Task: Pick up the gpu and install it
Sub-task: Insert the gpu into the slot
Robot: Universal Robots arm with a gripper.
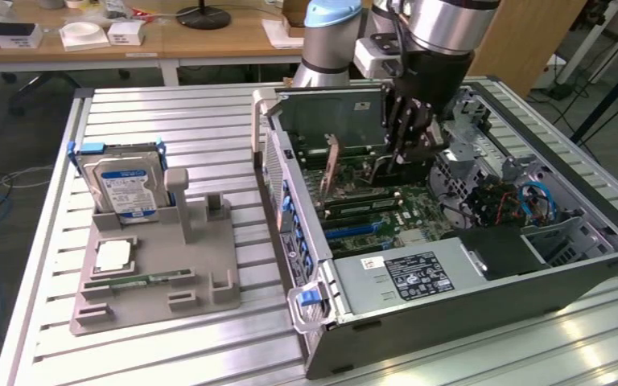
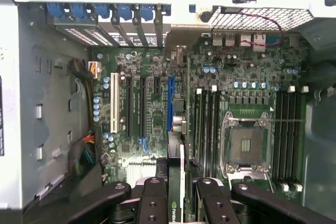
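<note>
On the exterior view's left I see the grey plastic holder (image 1: 154, 289) on the ribbed aluminium worktop (image 1: 180, 112), with the boxy hard drive with a blue-white label (image 1: 126, 189) standing in it. To its right lies the open black computer case (image 1: 481, 322), and my tool (image 1: 404, 157) reaches down into it over the green motherboard (image 2: 152, 77). In the wrist view the tool's black fingers (image 2: 152, 198) are clamped on the flat black gpu card (image 2: 176, 182), held edge-on near the long blue slot (image 2: 170, 103); I cannot tell whether it touches the slot.
</note>
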